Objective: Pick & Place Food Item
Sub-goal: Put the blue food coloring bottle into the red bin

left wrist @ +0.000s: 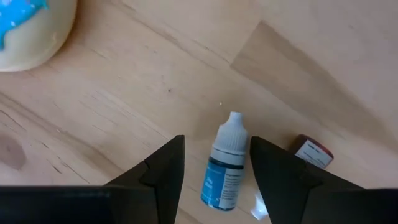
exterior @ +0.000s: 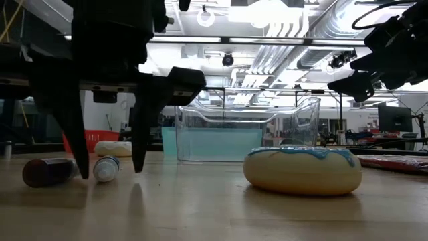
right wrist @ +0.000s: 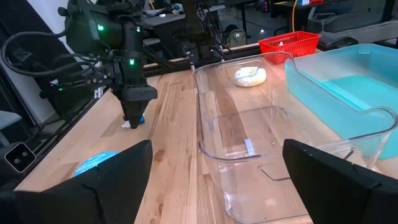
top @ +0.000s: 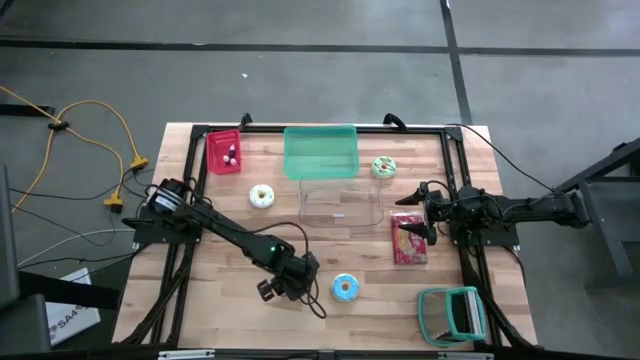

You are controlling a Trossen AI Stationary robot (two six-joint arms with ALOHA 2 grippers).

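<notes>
Two dark arms work over a pale wood-plank surface [top: 230, 300] framed by black rails, standing on a grey concrete floor [top: 300, 60] where yellow cables [top: 90, 130] trail at about nine o'clock. Across the low view the room behind shows bright ceiling lights and pipework.

Taking the high view as a clock face, a green bin [top: 320, 152] sits at twelve with a clear plastic container [top: 340, 203] just below it, a red basket [top: 224, 152] at eleven, a white donut [top: 262, 196] toward ten, a green-frosted donut [top: 384, 167] at one, a red snack packet [top: 408, 240] at three, a blue-frosted donut [top: 344, 288] at six and a teal brush-like tool [top: 452, 312] at five.

Left gripper [left wrist: 216, 180] hangs low at seven o'clock, its fingers [left wrist: 165, 171] partly apart and straddling a small dropper bottle [left wrist: 225, 168] with a white cap and blue label, lying flat on the wood; the fingers are not closed on it, and whether they touch it I cannot tell. A dark red-labelled bottle [left wrist: 313, 151] lies just beside it.

Right gripper [right wrist: 211, 177] hovers at three o'clock, near the snack packet, fingers spread wide and holding nothing.
</notes>
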